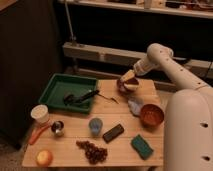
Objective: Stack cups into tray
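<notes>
White cup, steel cup and blue cup stand on the table outside the tray, unstacked. Gripper hangs at the far edge, well apart from them, probably uncommitted. I cannot tell its grip.

A single view, taken from high up, close beside the robot's white body, which fills the lower right corner. The camera looks steeply down and forward across the whole wooden table toward a dark shelf behind it. The table sits at a slant, with the tray at its far left. The arm reaches in from the right, and the gripper is over the table's far edge, mid-frame.
</notes>
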